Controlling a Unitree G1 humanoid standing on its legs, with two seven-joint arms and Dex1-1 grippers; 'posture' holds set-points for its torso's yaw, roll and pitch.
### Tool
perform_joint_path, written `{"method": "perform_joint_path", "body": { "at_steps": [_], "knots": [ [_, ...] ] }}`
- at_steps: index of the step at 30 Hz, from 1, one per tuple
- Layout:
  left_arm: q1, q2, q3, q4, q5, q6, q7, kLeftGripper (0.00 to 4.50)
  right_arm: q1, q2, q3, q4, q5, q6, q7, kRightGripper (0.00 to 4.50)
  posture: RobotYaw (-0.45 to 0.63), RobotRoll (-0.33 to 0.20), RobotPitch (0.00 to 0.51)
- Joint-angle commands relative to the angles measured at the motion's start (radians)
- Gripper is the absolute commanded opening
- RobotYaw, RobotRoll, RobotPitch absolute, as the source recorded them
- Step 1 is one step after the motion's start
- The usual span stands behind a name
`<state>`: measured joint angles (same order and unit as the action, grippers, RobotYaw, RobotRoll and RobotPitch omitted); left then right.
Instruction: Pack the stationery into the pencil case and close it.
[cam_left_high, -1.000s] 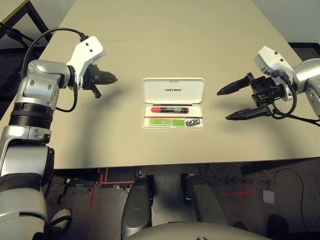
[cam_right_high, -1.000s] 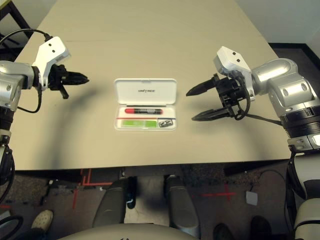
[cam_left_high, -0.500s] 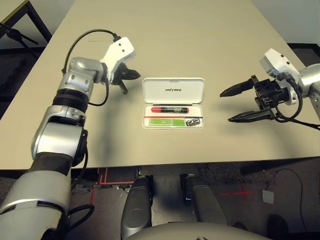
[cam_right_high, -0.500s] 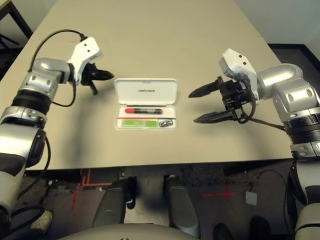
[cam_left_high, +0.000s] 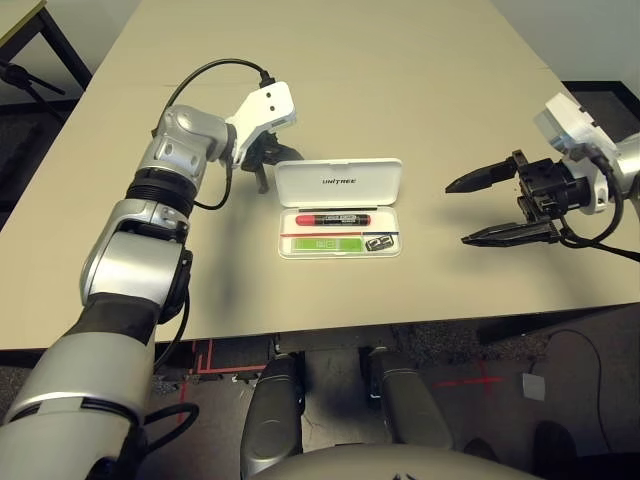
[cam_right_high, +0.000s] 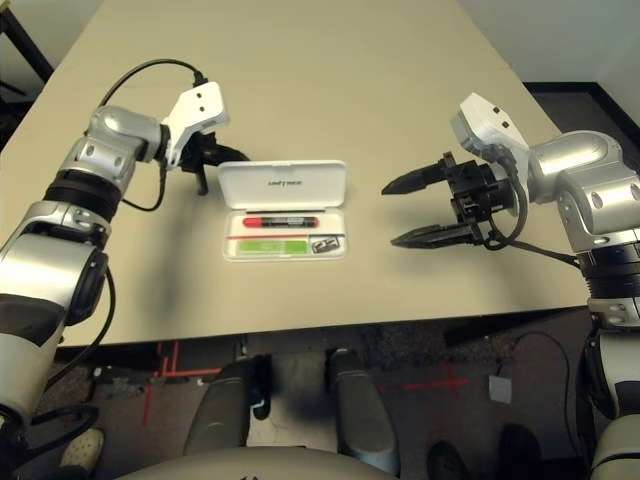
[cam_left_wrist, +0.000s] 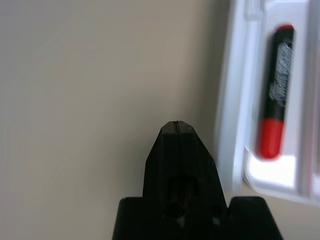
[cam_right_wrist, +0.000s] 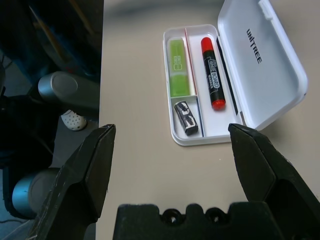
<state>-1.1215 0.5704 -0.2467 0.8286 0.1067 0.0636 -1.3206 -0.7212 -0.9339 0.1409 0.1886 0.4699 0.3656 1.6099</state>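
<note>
While the left arm reaches across the bench (cam_left_high: 420, 80), its pincer (cam_left_high: 262, 166) hangs with fingers pressed together, just beside the left end of the case lid. The case (cam_left_high: 340, 208) lies open in the middle of the bench, white, with the lid folded back. In its tray lie the marker (cam_left_high: 333, 219), the green stick (cam_left_high: 325, 243) and the small block (cam_left_high: 377, 242). Well apart on the right, the right pincer (cam_left_high: 495, 208) points toward the case, its fingers spread wide and holding nothing.
</note>
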Motion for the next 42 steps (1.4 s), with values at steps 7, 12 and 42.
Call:
{"method": "perform_joint_path", "body": {
  "at_steps": [7, 12, 42],
  "knots": [
    [0.179, 0.041, -0.018, -0.404, -0.04, 0.21, -0.082, 0.02, -0.055, 0.025, 0.048, 0.059, -0.003, -0.042, 0.005, 4.5, 0.02, 0.0, 0.16],
    [0.253, 0.015, -0.062, -0.596, -0.054, 0.295, -0.08, 0.02, -0.072, 0.022, 0.071, 0.078, 0.006, -0.055, 0.005, 4.5, 0.02, 0.0, 0.16],
    [0.349, -0.104, -0.259, -0.59, -0.005, 0.357, 0.022, 0.02, 0.001, 0.031, 0.012, 0.024, -0.019, -0.044, -0.003, 4.5, -0.03, 0.0, 0.163]
  ]
}}
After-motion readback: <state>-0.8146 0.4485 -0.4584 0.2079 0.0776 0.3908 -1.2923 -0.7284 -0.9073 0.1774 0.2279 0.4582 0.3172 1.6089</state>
